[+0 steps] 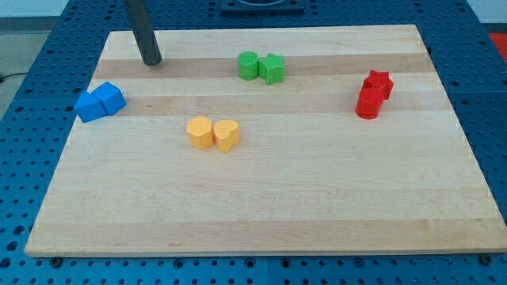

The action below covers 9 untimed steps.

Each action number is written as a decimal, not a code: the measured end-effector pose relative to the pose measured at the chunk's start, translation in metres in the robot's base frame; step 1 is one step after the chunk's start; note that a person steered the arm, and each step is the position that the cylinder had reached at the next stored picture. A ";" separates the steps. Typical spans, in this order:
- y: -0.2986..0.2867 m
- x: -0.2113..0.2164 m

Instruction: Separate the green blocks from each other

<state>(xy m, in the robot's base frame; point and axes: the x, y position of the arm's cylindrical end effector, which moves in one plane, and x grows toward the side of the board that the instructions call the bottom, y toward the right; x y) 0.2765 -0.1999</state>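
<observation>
Green blocks [261, 66], blue [100, 101], yellow [214, 133], red [373, 93]; pale wood board [261, 206].

Bright, even light — soft short shadows, sharp focus, edges perhaps slightly distorted.

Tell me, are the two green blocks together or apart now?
Together. The green cylinder and green star block stand side by side, seemingly touching. My tip is away at their left.

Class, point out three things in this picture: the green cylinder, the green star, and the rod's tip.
green cylinder [248, 65], camera view, on its front side.
green star [273, 69], camera view, on its top face.
my tip [151, 61], camera view, the rod's very end, left of the green blocks.
</observation>
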 end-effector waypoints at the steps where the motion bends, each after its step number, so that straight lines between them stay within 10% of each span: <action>1: 0.000 0.000; 9: 0.127 0.049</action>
<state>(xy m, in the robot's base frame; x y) 0.3260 -0.0732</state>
